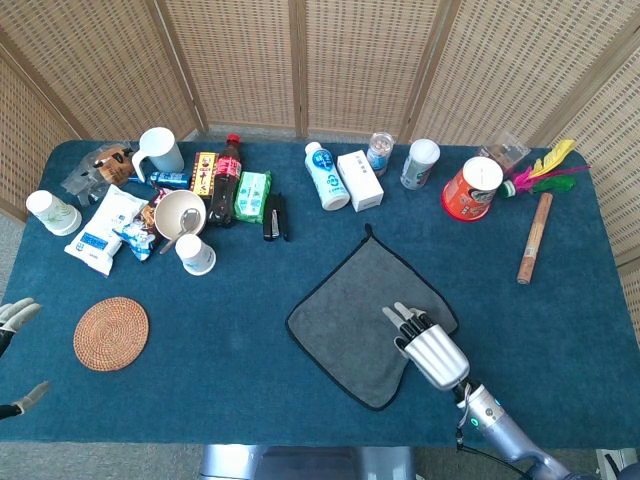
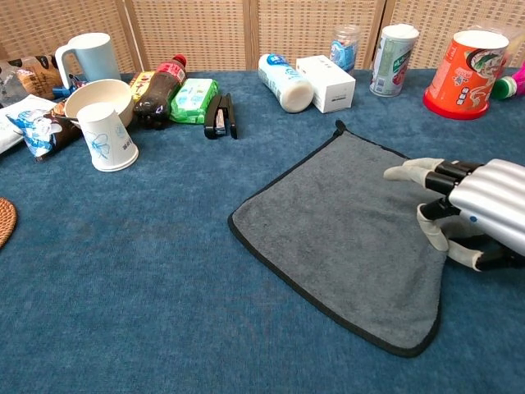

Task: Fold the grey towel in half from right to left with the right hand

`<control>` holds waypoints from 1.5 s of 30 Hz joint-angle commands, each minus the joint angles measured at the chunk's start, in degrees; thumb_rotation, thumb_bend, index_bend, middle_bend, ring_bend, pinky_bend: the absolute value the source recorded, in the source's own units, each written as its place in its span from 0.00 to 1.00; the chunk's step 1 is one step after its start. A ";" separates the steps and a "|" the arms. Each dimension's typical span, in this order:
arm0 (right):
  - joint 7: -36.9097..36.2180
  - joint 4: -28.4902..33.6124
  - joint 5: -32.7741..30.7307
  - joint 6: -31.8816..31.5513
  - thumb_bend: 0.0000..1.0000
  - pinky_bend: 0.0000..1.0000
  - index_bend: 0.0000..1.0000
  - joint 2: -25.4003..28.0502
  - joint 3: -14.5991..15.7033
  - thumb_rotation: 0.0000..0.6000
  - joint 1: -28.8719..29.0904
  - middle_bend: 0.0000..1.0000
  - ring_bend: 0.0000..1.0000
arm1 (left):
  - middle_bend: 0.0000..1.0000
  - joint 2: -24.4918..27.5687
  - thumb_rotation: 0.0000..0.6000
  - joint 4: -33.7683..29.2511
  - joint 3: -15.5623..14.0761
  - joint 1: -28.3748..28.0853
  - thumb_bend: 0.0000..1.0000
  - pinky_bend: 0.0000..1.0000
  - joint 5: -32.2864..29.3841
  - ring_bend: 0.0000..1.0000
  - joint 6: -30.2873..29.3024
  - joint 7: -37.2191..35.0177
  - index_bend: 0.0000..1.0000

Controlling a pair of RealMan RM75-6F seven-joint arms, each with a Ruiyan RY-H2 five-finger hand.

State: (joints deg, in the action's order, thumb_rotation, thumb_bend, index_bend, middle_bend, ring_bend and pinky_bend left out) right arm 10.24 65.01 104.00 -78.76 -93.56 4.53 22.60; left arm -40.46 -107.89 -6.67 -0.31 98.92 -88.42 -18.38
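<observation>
The grey towel (image 1: 355, 320) (image 2: 344, 230) with dark trim lies flat on the blue table as a diamond, with a small loop at its far corner. My right hand (image 1: 428, 345) (image 2: 467, 209) lies over its right side, forefinger bent down to meet the thumb low beside the towel's right edge. The right corner shows to the right of the hand, and the towel's edge is pinched between thumb and forefinger. Only the spread fingertips of my left hand (image 1: 15, 314) show, at the left edge of the head view; it holds nothing and is far from the towel.
A black stapler (image 1: 275, 215) (image 2: 220, 115), bottles, boxes and cups line the far side. A paper cup (image 2: 107, 135) and bowl stand at left, a cork coaster (image 1: 110, 333) front left. A red noodle cup (image 1: 472, 188) and wooden stick (image 1: 533, 238) are at right.
</observation>
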 commanded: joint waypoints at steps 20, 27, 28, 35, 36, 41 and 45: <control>4.77 8.26 -5.36 6.57 0.60 0.30 0.66 0.54 -4.29 1.00 3.43 0.13 0.12 | 0.00 0.42 1.00 0.33 -0.15 -0.11 0.32 0.05 0.06 0.00 0.06 -1.20 0.06; 5.37 9.51 -7.91 8.46 0.60 0.30 0.66 0.47 -5.78 1.00 4.32 0.13 0.12 | 0.00 0.57 1.00 0.31 -0.20 -0.26 0.32 0.05 0.14 0.00 0.30 -1.47 0.06; 5.43 9.55 -8.14 8.63 0.61 0.30 0.66 0.42 -5.89 1.00 4.38 0.13 0.12 | 0.00 0.57 1.00 0.31 -0.21 -0.27 0.32 0.05 0.16 0.00 0.32 -1.46 0.06; 6.07 9.86 -9.92 9.71 0.61 0.30 0.66 -0.23 -6.91 1.00 5.00 0.13 0.12 | 0.00 0.60 1.00 0.29 -0.23 -0.27 0.32 0.05 0.17 0.00 0.30 -1.48 0.06; 6.24 9.88 -10.05 9.80 0.61 0.30 0.66 -0.30 -7.02 1.00 5.09 0.13 0.12 | 0.00 0.60 1.00 0.29 -0.23 -0.26 0.32 0.05 0.17 0.00 0.29 -1.49 0.06; 7.64 11.03 -10.64 10.82 0.62 0.30 0.66 -0.73 -8.00 1.00 6.36 0.13 0.12 | 0.00 0.72 1.00 0.37 -0.23 -0.27 0.32 0.05 -0.01 0.00 0.30 -1.90 0.06; 9.30 12.52 -11.41 11.55 0.61 0.30 0.66 -0.87 -8.71 1.00 7.15 0.13 0.12 | 0.00 0.80 1.00 0.50 -0.23 -0.29 0.32 0.05 -0.02 0.00 0.28 -2.14 0.06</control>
State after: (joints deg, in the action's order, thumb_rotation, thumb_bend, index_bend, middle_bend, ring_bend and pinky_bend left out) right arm 19.20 77.19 92.84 -67.46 -94.35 -3.94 29.49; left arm -39.66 -107.39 -6.90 -0.60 98.91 -88.14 -20.52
